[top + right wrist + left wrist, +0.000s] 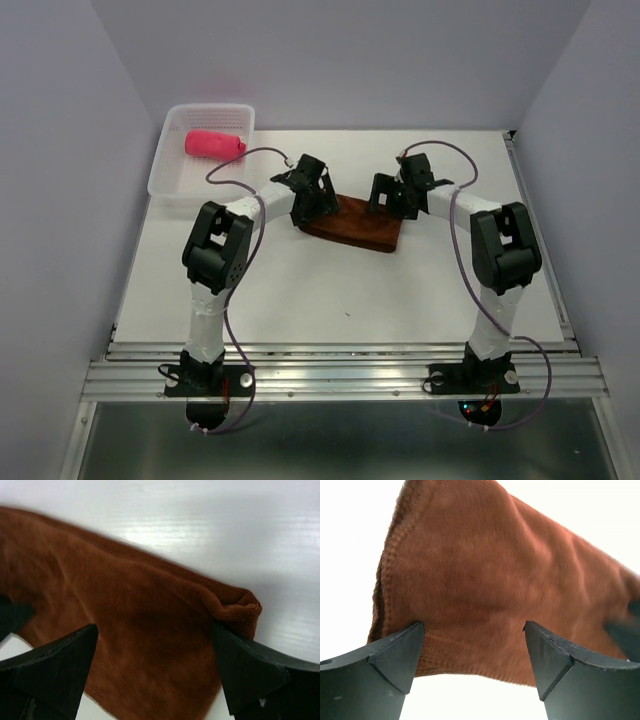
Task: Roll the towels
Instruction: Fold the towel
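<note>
We judge it half done: the pink towel point(214, 143) sits rolled in the basket point(175, 182) beyond the left end effector point(472, 652); the brown towel point(352, 230) lies unrolled beneath it and the right end effector point(155, 650), both open and empty.

- You've got the basket point(165, 180) at the far-L corner of the worktop point(330, 290), w/ one towel point(213, 143) lying in its far end.
- Your other towel point(355, 228) lies mid-worktop, R of the basket.
- L claw point(312, 210) sits over its L end, R claw point(392, 207) over its R end.
</note>
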You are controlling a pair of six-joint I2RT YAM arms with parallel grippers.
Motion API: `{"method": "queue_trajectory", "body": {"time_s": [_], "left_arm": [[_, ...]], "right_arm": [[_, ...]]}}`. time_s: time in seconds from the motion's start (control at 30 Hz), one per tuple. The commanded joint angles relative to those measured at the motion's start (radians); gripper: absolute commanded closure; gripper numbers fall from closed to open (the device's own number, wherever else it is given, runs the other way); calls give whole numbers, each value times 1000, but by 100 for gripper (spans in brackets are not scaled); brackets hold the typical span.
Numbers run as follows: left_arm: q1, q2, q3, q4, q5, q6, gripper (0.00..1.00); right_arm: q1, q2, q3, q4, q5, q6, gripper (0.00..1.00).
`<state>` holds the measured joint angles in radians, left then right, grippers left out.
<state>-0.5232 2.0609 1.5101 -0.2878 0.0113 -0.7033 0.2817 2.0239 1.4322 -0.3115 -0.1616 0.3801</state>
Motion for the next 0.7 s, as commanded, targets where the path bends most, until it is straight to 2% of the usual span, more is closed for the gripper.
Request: {"method": "queue_trajectory", "body": {"time_s": [0.0,0.07,0.1,0.2,0.33,0.5,0.67], "left_arm": [[11,83,122,-13,-16,91,7],[11,125,172,-22,36,126,7],[11,163,214,-33,47,154,7],[8,223,278,-28,85,194,7],[-24,252,318,-13,121,289,7],[-47,262,325,-19,110,315,7],[-29,232,299,-36,42,274,7]], "right_arm": [[22,-166,-251,95,-38,102,0],[56,-235,-364,176,-7,153,0],[107,-273,-468,193,16,204,0],[201,-396,-623,277,94,329,0],[373,-485,-728,420,118,509,0],[530,-493,-679,463,226,530,0],[556,-522,-586,336,373,458,0]]}}
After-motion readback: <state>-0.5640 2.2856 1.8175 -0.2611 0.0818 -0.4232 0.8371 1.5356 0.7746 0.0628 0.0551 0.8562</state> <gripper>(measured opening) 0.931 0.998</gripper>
